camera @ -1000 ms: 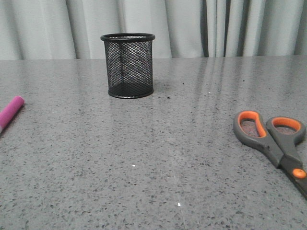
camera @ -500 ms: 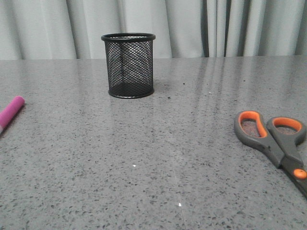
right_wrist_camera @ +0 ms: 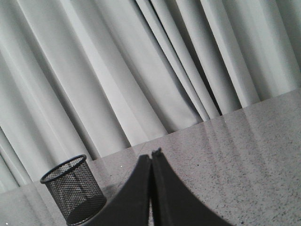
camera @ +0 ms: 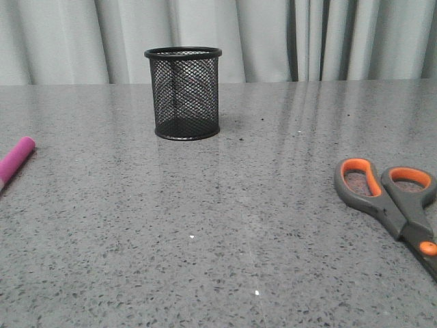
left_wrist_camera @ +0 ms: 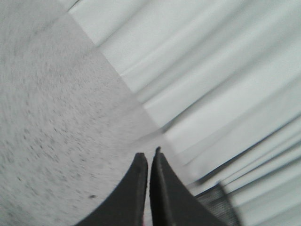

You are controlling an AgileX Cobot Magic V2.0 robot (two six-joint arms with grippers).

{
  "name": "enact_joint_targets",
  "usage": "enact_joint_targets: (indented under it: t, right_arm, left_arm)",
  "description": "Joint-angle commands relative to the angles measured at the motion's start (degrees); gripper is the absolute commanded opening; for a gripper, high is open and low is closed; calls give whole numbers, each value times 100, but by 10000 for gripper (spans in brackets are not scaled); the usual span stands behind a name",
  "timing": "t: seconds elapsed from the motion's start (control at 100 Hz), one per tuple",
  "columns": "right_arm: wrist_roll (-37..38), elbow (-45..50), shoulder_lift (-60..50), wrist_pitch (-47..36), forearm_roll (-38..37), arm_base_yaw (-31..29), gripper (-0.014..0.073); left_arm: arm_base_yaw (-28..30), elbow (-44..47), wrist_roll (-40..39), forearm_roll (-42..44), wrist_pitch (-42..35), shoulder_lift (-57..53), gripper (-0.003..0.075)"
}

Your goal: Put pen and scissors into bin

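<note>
The bin [camera: 185, 93], a round black mesh cup, stands upright and empty at the back middle of the table. It also shows in the right wrist view [right_wrist_camera: 75, 189] and at the edge of the left wrist view [left_wrist_camera: 220, 203]. The pen [camera: 15, 160], magenta-pink, lies at the table's left edge, partly cut off. The scissors [camera: 390, 198], with grey handles lined orange, lie flat at the right, blades running out of view. My left gripper [left_wrist_camera: 149, 157] and right gripper [right_wrist_camera: 151, 156] are both shut and empty, above the table; neither shows in the front view.
The grey speckled table [camera: 225, 219] spreads under everything. Pale grey curtains [camera: 273, 37] hang behind its far edge.
Nothing on the table has moved; the front view has shifted by only a few pixels. No earlier wrist frames are given.
</note>
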Motion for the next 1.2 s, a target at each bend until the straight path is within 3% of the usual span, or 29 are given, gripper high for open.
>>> enact_joint_targets:
  t: [0.0, 0.11, 0.28, 0.33, 0.56, 0.84, 1.02, 1.19]
  right_arm:
    - [-8, -90, -76, -306, 173, -27, -47]
    - [-8, -503, 105, 219, 198, -27, 24]
    - [-8, -1339, 970, 1007, -22, -27, 330]
    - [-8, -1620, 1298, 1293, -118, -27, 385]
    - [-19, -2827, 2813, 2744, -266, -27, 391]
    - [-19, -3217, 3338, 3082, -266, -15, 391]
    - [-19, -3217, 3338, 3150, -266, -15, 391]
    - [-19, -3217, 3338, 3161, -266, -15, 391]
  left_arm:
    - [-54, 225, -40, -944, -312, 56, -18]
    - [-54, -63, 176, -900, 50, 56, 8]
    - [-54, -1244, 1832, -338, 1020, 380, 295]
    - [-54, -1629, 2119, -134, 1265, 702, 328]
    - [-54, -3601, 2130, 1414, 3205, 3187, 243]
    - [-100, -5649, 1054, 2687, 4887, 6004, 230]
    - [-746, -6812, -157, 4402, 5730, 7248, 230]
    - [-1344, -7419, -583, 4849, 5964, 8094, 230]
